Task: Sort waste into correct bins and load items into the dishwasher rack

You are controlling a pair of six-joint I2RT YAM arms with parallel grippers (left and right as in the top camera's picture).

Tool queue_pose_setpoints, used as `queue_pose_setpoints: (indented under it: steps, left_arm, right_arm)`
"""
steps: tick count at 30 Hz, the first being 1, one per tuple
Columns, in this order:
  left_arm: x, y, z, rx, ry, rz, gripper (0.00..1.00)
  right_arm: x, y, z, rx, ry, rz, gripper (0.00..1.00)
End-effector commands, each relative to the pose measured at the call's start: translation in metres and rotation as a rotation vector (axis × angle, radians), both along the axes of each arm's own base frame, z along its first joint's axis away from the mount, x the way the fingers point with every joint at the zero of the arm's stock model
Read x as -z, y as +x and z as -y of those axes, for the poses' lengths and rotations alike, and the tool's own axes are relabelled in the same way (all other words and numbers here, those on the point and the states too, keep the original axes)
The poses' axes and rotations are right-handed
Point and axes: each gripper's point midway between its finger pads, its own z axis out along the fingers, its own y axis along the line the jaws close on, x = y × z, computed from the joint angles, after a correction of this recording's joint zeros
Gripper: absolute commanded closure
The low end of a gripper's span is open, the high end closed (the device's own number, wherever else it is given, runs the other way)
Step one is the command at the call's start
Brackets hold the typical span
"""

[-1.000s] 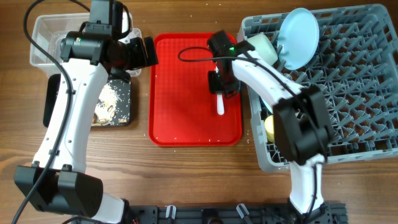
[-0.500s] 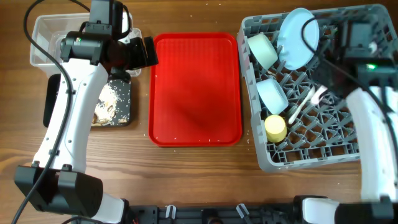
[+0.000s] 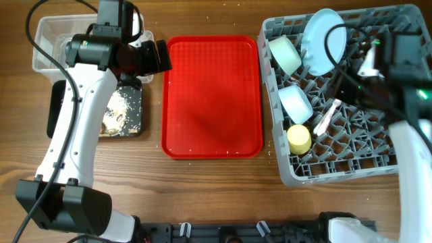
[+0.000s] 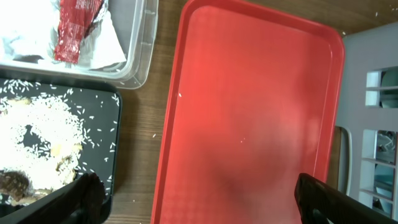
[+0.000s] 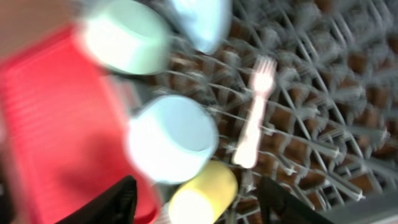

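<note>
The grey dishwasher rack (image 3: 351,145) holds a pale-blue plate (image 3: 324,40), two bowls (image 3: 287,54) (image 3: 295,102), a yellow cup (image 3: 299,139) and a white fork (image 3: 327,116). My right gripper (image 3: 347,91) hovers over the rack, open and holding nothing. The blurred right wrist view shows the fork (image 5: 255,118) lying on the pegs, and the cup (image 5: 202,196) below my right gripper (image 5: 199,205). My left gripper (image 3: 158,57) stands open over the red tray's left edge, also empty (image 4: 199,205). A red sauce packet (image 4: 78,28) and napkins (image 4: 109,43) lie in the clear tub (image 4: 140,62).
The black tray (image 3: 125,111) holds crumbly beige scraps (image 4: 43,130), in front of the clear tub (image 3: 47,34). The flat red serving tray (image 3: 212,94) lies between the bins and the rack, with a few crumbs around it.
My right arm swung from the red tray to over the rack with a white utensil. Its gripper has opened, and the fork now lies on the pegs. The left arm stayed still.
</note>
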Motion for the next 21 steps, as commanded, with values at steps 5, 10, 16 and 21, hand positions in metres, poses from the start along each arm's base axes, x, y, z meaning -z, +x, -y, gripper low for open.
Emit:
queue_pose_setpoints:
  steps: [5, 10, 16, 21]
  left_arm:
    - [-0.008, 0.002, -0.002, -0.004, 0.003, 0.025, 0.0]
    - [-0.008, 0.002, -0.002, -0.004, 0.003, 0.025, 0.0]
    - [-0.008, 0.002, -0.002, -0.004, 0.002, 0.025, 0.0]
    - [-0.008, 0.002, -0.002, -0.004, 0.003, 0.025, 0.0]
  right_arm:
    - [-0.123, -0.094, -0.036, -0.134, 0.136, 0.412, 0.0]
    - [-0.13, -0.125, -0.019, -0.074, 0.038, 0.471, 0.0]
    - [-0.1, -0.06, -0.023, -0.226, -0.093, 0.671, 0.0]
    - [-0.015, -0.047, -0.023, -0.199, -0.105, 1.011, 0.0]
